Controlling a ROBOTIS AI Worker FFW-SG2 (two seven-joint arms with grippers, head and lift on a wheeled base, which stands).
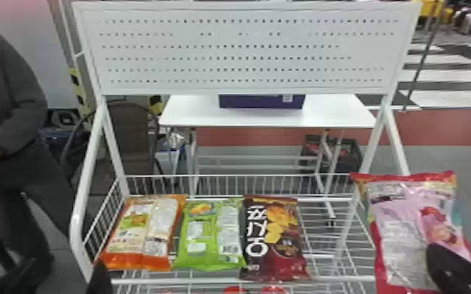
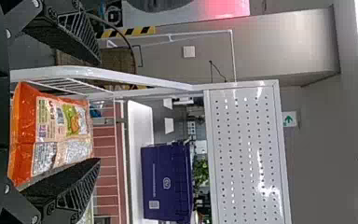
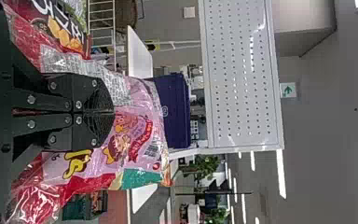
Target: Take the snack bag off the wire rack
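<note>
The snack bag (image 1: pixel 399 219) in my black right gripper (image 1: pixel 442 260) is pink, with red ends and a small part of teal at one side. I see also one orange bag (image 1: pixel 144 230), one bright green bag (image 1: pixel 209 236), and one dark brown and deep red bag (image 1: pixel 275 234), which carries white letters and yellow chips. The wire rack (image 1: pixel 76 230) is white, its white panel (image 1: pixel 246 11) has rows of small dark holes, and the box (image 1: pixel 246 102) is dark purple.

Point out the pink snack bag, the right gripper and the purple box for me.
Pink snack bag (image 1: pixel 408 223): head view, middle of the side facing the camera.
Right gripper (image 3: pixel 111 112): right wrist view, between its fingertips.
Purple box (image 2: pixel 166 182): left wrist view, middle of its front.
</note>
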